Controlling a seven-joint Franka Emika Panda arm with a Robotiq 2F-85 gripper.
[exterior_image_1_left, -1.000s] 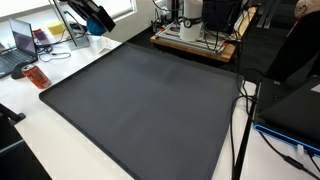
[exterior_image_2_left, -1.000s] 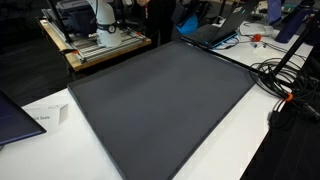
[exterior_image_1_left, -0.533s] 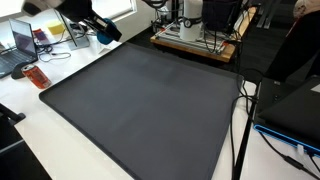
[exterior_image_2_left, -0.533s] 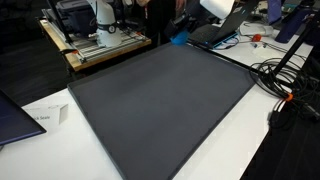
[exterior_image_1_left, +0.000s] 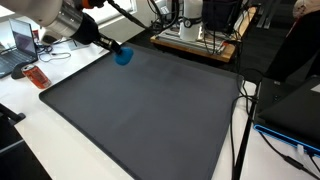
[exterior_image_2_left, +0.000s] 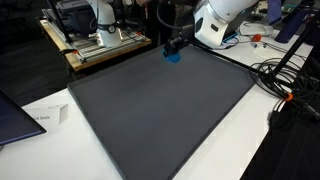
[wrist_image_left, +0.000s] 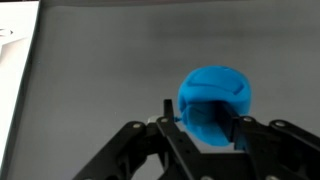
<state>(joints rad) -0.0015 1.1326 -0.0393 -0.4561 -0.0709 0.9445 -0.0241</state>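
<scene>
A lab: laptop (exterior_image_1_left: 22, 40), cables (exterior_image_2_left: 280, 75), equipment bench (exterior_image_2_left: 100, 45).

The claw (wrist_image_left: 203, 122), cropped by the wrist view's bottom edge, hides the lower part of the blue object (wrist_image_left: 215, 88).

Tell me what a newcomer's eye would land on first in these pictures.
The blue object stands out first as a vivid colour. It is in the opening hand near the far edge of the mat in both exterior views. Next comes the large dark grey mat itself, which covers most of the white table.
</scene>
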